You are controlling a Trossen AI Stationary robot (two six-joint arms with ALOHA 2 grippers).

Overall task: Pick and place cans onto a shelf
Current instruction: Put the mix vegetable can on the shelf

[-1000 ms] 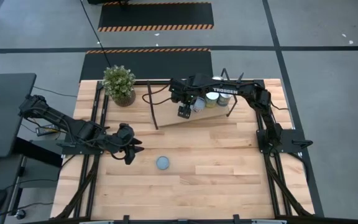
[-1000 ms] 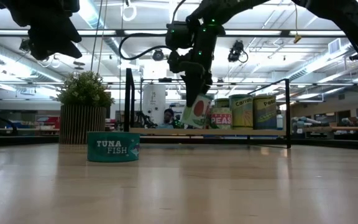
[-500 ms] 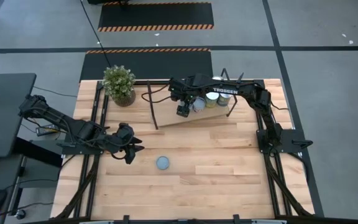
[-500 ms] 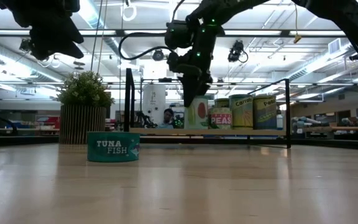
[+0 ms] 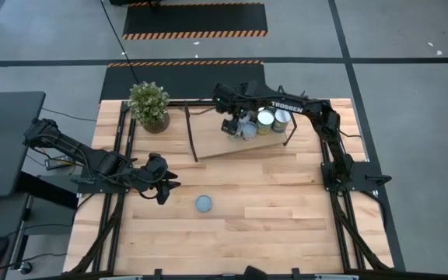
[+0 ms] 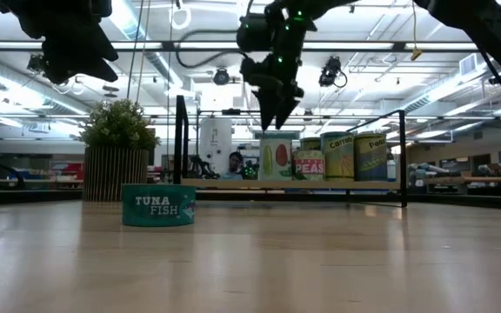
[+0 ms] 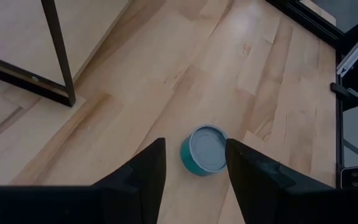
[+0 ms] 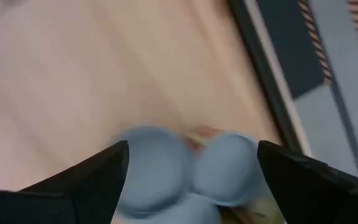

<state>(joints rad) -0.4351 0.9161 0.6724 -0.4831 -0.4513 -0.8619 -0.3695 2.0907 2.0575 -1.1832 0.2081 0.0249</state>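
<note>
Several cans stand upright in a row on the shelf (image 5: 236, 146), a light board in a black wire frame (image 6: 233, 184). The leftmost is the corn-label can (image 6: 274, 160), whose top shows in the high view (image 5: 246, 129). My right gripper (image 6: 277, 113) hangs open just above it, touching nothing; in the right wrist view (image 8: 191, 168) its fingers stand wide apart over blurred can tops. A teal tuna can (image 5: 204, 204) rests on its base on the table (image 6: 157, 205). My left gripper (image 5: 166, 187) hovers open to its left, with the can ahead of its fingers (image 7: 205, 149).
A potted plant (image 5: 148, 105) stands at the table's far left corner, beside the shelf's frame. Bare wooden tabletop (image 5: 286, 210) lies between the shelf and the near edge. The shelf's left half (image 5: 208, 140) holds no cans.
My right gripper has set the tilted corn-label can upright on the shelf beside the other cans and let go. It has then gone up and a little toward the table's far edge. The can now stands on its base.
</note>
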